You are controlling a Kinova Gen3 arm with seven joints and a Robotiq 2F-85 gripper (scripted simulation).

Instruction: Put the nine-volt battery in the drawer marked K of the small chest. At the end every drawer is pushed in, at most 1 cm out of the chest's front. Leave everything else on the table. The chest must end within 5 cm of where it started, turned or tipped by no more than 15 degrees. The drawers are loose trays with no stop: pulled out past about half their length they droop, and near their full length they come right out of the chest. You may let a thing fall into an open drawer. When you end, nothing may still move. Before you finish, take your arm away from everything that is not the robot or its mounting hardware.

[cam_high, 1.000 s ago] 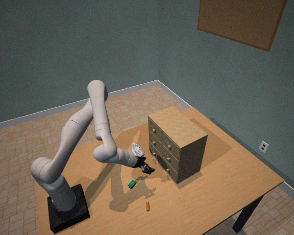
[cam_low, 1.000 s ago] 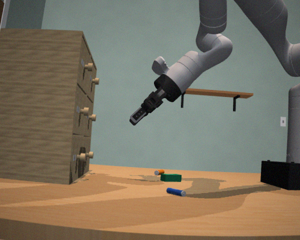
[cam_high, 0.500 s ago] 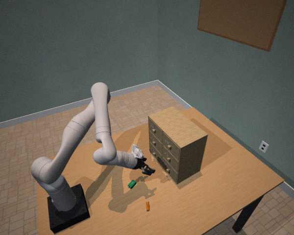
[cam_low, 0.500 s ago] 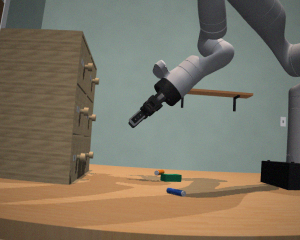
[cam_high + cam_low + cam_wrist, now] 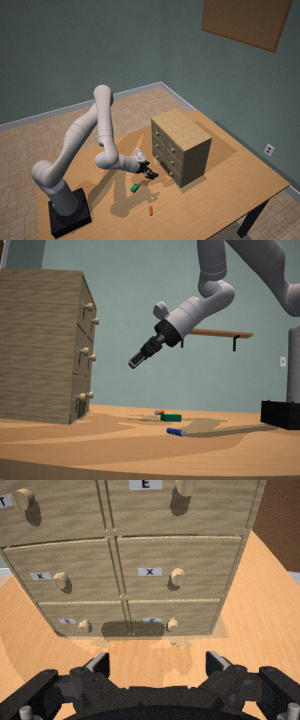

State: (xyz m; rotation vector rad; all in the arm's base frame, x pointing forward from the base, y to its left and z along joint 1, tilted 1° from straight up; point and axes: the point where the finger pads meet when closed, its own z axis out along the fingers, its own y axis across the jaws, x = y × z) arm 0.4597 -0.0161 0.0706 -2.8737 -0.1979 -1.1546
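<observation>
The nine-volt battery, a green block (image 5: pixel 134 187) (image 5: pixel 170 417), lies flat on the table between the robot's base and the chest. The small chest (image 5: pixel 196 161) (image 5: pixel 37 347) stands upright with all six drawers pushed in. The drawer marked K (image 5: pixel 92 562) (image 5: pixel 161 150) (image 5: pixel 76 365) is the middle one of the left column in the wrist view, with a round knob (image 5: pixel 60 580). My gripper (image 5: pixel 154 176) (image 5: pixel 132 365) (image 5: pixel 157 662) is open and empty. It hangs above the table in front of the chest, tilted down towards it and touching nothing.
An orange cylinder (image 5: pixel 150 210) (image 5: pixel 159 412) and a blue cylinder (image 5: pixel 175 431) lie on the table on either side of the green battery. Drawers T (image 5: pixel 55 515), E (image 5: pixel 215 512) and X (image 5: pixel 205 562) surround K. The bottom labels are too blurred to read. Knobs stick out of every drawer front.
</observation>
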